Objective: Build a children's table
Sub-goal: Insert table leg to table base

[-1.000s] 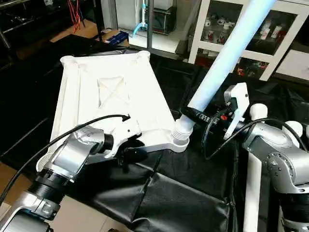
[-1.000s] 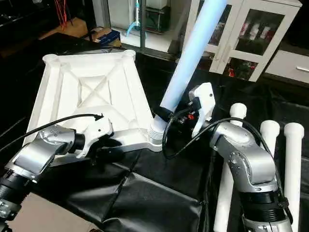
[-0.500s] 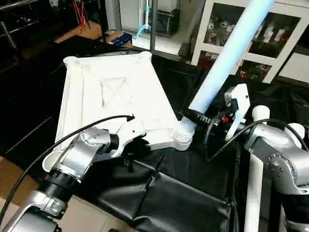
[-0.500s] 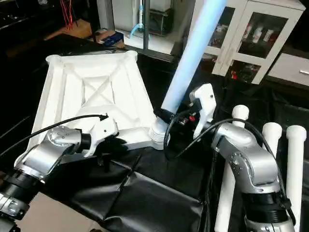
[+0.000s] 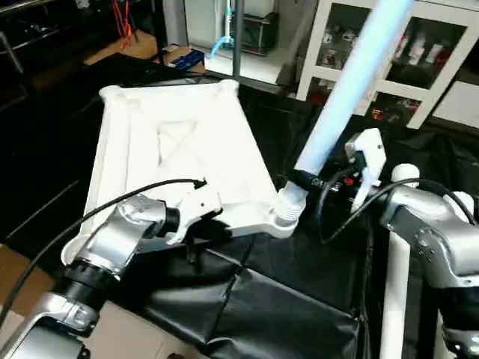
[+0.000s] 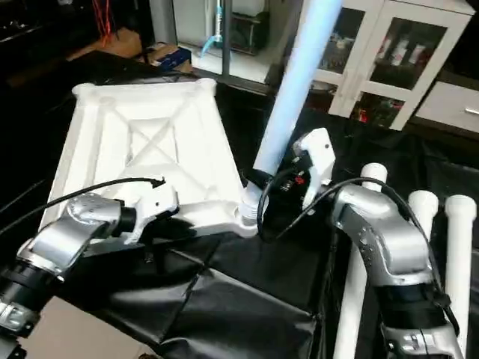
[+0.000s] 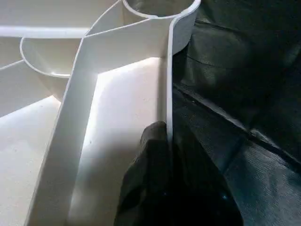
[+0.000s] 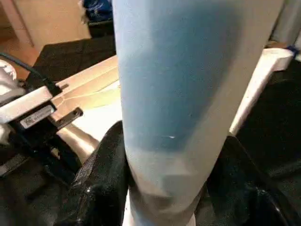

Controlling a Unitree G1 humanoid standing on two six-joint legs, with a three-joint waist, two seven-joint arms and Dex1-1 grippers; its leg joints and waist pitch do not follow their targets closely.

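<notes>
Up close, the left gripper (image 7: pixel 167 155) pinches the tabletop (image 5: pixel 179 149) rim, the right gripper (image 8: pixel 164 188) hugs the leg (image 5: pixel 344 97), probably socketed, black cloth (image 5: pixel 284 299) alongside.

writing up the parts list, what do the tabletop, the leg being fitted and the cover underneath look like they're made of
White rectangular tabletop: looks like moulded plastic, matte, going by its thin ribs, X-brace and round corner sockets. Long white tube leg standing in the near corner socket: probably the same plastic, smooth with a slight sheen, ribbed at its base. Black cover sheet: seems a flexible fabric or plastic sheeting; it creases and shines faintly.
</notes>
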